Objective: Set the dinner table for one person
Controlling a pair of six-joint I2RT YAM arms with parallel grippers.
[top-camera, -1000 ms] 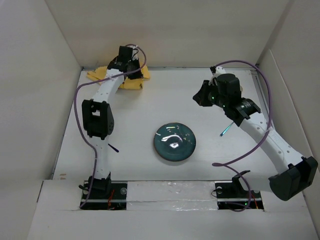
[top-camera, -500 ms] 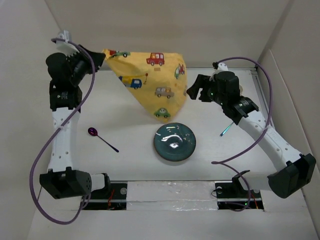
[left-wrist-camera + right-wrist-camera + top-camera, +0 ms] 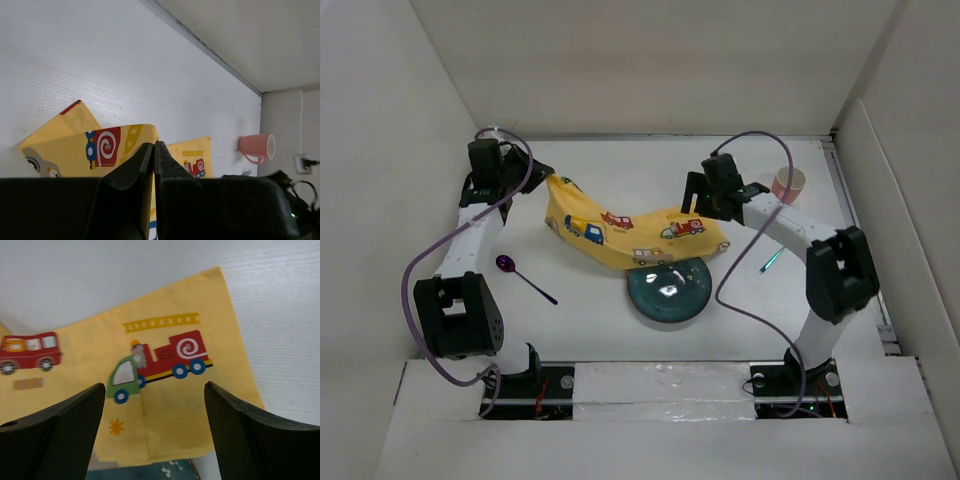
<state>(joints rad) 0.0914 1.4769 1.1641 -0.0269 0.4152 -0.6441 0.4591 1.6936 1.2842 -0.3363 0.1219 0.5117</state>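
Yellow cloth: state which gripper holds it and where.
The left gripper pinches the yellow cloth at its left end, jaws shut on the fabric. The right gripper is open over the other end, holding nothing.

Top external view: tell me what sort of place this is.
Likely a robot test cell, not a dining room: white panels wall in the dinner table, two arms are bolted at its near edge, with a plate, cup, spoon and car-print cloth.
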